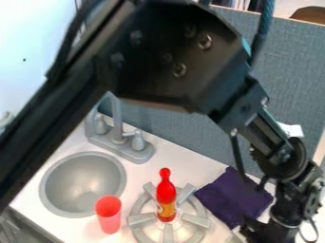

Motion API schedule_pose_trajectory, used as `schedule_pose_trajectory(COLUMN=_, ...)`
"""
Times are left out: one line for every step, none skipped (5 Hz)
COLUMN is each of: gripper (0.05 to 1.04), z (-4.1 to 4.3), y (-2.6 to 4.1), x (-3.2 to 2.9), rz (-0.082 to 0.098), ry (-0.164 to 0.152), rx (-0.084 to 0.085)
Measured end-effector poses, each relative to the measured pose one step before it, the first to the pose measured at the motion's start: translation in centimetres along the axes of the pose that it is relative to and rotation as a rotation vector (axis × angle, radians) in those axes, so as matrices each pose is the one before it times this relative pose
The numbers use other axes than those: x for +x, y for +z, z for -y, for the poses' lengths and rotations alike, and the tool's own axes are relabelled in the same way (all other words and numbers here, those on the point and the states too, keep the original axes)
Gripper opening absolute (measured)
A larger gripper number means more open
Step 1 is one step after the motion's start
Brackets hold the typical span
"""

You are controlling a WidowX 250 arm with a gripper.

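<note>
**Purple cloth by the pincer: light, limp, easy to misgrip**

Purple cloth (230, 198) lies on the counter (190, 163), toward the back edge, between the toy burner (139, 218) and the pincer (257, 229).

Handling, my read: very light, soft, no stiffness. Nothing to break. Shouldn't be slippery, fabric should grip OK. Main risk is a shallow pinch closing on air or dragging the sheet flat along the counter. Once lifted it'll droop and swing from wherever it's held, so its shape won't tell you much.

Where to grab: a raised crease near the middle if there's enough slack to gather. Otherwise a corner, taken low with a good bite of fabric. The corner toward the burner is the awkward one, close to the ring. The side toward the counter's back edge looks freer of clutter.

Looks: deep purple, matte, roughly square, laid at a slant to my eye. Mostly flat, soft rumples, slightly uneven edges. Can't tell if it's one layer or folded.

Pincer: down beside the cloth, on the side away from the burner. Can't tell how far open it is, or whether it has hold of anything. Contact with the cloth: can't tell either, the black parts overlap its near side from here.
</note>
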State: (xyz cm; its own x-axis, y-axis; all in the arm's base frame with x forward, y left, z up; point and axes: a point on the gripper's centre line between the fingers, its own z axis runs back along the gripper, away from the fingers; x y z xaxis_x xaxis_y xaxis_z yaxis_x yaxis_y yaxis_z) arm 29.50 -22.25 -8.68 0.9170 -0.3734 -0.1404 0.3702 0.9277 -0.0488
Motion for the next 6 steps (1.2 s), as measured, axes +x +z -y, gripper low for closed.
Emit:
schedule_pose_trajectory(gripper=0.423, z=-1.415, y=1.298, x=-2.394, rz=0.0289, ry=0.0613, rx=0.0039)
schedule_pose_trajectory(gripper=0.396, z=-2.332, y=-0.215, x=-2.841, rz=-0.0524, ry=0.0748, rx=-0.0209)
schedule_pose_trajectory(gripper=0.396, z=-1.566, y=-0.957, x=-0.288, rz=-0.0375, ry=0.0616, rx=0.0258)
schedule_pose_trajectory(gripper=0.396, z=-0.599, y=-2.504, x=0.138, rz=-0.0675, ry=0.0040, rx=0.0390)
schedule_pose_trajectory(gripper=0.396, z=0.050, y=-0.672, x=0.926, rz=-0.0421, ry=-0.0050, rx=0.0213)
schedule_pose_trajectory(gripper=0.466, z=-0.220, y=-0.081, x=0.460, rz=-0.0232, ry=0.0150, rx=0.0074)
